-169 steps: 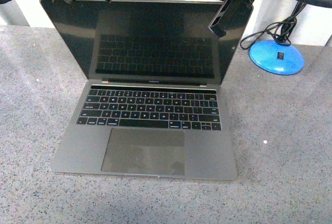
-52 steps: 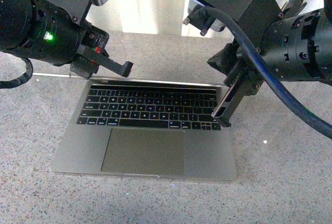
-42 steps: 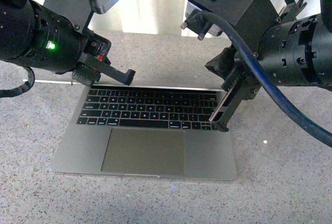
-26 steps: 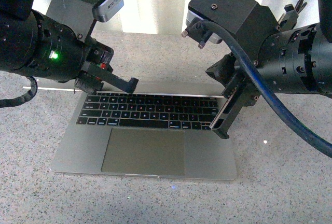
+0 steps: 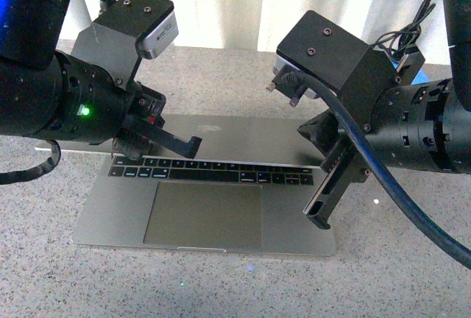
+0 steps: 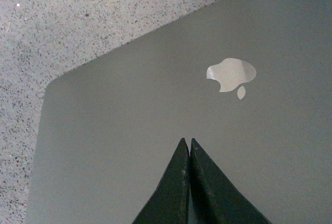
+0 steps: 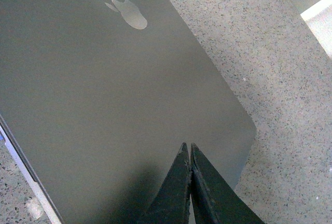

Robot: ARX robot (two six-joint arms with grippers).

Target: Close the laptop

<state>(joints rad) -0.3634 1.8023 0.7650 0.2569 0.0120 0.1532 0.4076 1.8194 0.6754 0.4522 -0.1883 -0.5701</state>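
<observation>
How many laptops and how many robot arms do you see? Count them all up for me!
Laptops: 1 (laptop)
Robot arms: 2 (left arm, right arm)
Total: 3

The laptop (image 5: 206, 218) fills the middle of the bench (image 5: 401, 259), its lid (image 5: 235, 138) tilted low over the keys, leaving only a narrow wedge between them. The left gripper (image 5: 193, 146) and right gripper (image 5: 318, 218), both with jaws pressed together, crowd the air over the lid's left and right ends. Bare bench runs along the near edge and out toward the right edge, while cables (image 5: 401, 34) hang at the far right corner.
</observation>
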